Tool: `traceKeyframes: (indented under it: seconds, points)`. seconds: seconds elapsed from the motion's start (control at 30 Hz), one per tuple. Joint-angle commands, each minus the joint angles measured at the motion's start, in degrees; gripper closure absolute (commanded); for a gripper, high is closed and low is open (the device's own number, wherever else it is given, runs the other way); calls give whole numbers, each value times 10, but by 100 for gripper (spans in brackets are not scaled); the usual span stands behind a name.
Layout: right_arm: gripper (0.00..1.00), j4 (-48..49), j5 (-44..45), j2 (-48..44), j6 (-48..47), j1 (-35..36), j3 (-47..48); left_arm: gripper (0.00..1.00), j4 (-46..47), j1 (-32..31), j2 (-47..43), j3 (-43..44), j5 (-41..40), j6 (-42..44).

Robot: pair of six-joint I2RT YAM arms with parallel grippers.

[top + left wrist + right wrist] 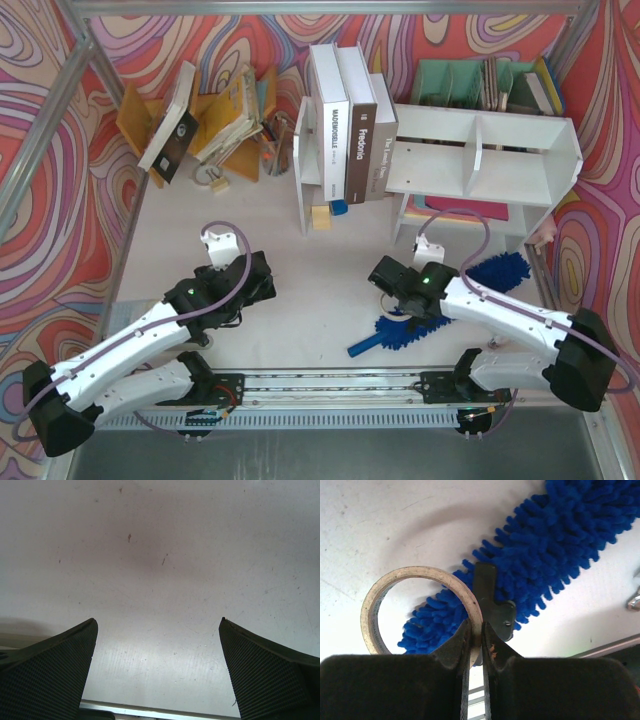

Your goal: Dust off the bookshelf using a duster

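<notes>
The white bookshelf (480, 150) stands at the back right. The blue fluffy duster (497, 269) lies slantwise on the table in front of it, its handle end (364, 346) pointing to the near edge. My right gripper (388, 277) hangs over the duster's middle. In the right wrist view this gripper (476, 630) is shut on the rim of a beige cardboard tape ring (375, 597), held above the duster (560, 540) and its dark plastic joint (492, 605). My left gripper (262, 285) stands open over bare table (160, 555), nothing between its fingers (50, 670).
Three upright books (350, 120) lean against the bookshelf's left end beside a small white rack (305, 170). A yellow-orange book rack (215, 115) stands at the back left, a teal file organizer (470, 80) behind the shelf. A wooden block (321, 216) lies by the books.
</notes>
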Motion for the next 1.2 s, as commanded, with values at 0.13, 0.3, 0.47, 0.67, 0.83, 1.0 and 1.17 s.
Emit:
traceKeyframes:
  seconds: [0.13,0.3,0.47,0.67,0.83,1.0,1.17]
  points:
    - [83,-29,36,-43,20,-47,-22,2,-9,-2,-17,-8,-14,-5]
    - [86,46,14,-46,-15,-50,-36,2,-16,-2,-31,-12,-22,-11]
    - [86,152,-31,-45,-66,-51,-34,2,-35,-2,-56,-16,-48,-33]
    - [87,187,-13,62,-74,34,31,2,-65,-2,-76,-16,-79,-62]
    - [88,252,-45,132,-70,92,53,2,-75,-2,-92,-25,-88,-82]
    - [87,291,-62,189,-76,123,74,2,-84,-2,-107,-33,-96,-97]
    - [87,293,-54,258,-81,158,126,2,-87,-2,-106,-33,-95,-99]
